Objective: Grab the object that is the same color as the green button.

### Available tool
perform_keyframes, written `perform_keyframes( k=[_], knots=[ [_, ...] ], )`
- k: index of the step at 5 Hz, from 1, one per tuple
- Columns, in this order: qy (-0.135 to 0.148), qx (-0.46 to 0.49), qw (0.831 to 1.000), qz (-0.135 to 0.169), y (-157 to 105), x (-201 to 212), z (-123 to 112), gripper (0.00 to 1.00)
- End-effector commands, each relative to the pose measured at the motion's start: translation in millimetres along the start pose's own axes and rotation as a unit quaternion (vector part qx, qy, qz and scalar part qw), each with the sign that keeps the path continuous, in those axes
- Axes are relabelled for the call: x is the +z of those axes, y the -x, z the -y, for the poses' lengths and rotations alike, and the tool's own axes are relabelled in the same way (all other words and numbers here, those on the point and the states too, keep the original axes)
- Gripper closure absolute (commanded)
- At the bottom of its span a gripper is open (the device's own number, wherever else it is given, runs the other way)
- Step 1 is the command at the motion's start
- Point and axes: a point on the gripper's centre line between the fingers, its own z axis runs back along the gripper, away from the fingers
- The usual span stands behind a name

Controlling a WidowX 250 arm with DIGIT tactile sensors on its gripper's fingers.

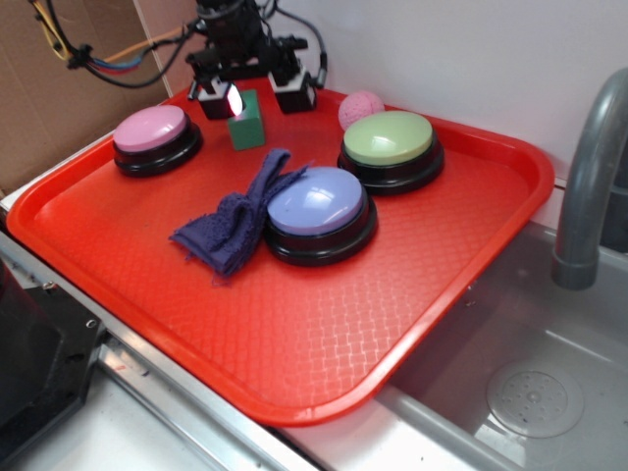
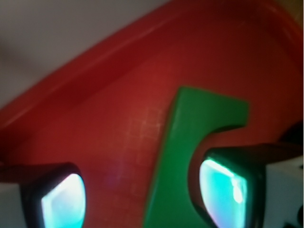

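Gripper (image 1: pixel 253 98) spread wide at the tray's (image 1: pixel 294 392) far edge, holding nothing. The green block (image 1: pixel 246 121) sits off-centre, against one finger (image 2: pixel 228 187). Both fingers already straddle it, so just close.

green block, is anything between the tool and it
Nothing visible. The tool is open at the far edge of the red tray, its fingers down around the green block. The pink ball, purple cloth and green button lie off to the sides.
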Motion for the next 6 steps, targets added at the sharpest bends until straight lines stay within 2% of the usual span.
perform_keyframes(
  k=[1,3,5,6],
  knots=[
    [0.002,0.007,1.000,0.017,-12,11,-3,1.00],
    [-0.013,-0.003,1.000,0.012,-5,20,-2,1.00],
    [0.000,-0.119,0.993,-0.023,9,51,11,1.00],
    [0.013,-0.175,0.984,-0.029,29,64,20,1.00]
  ],
)
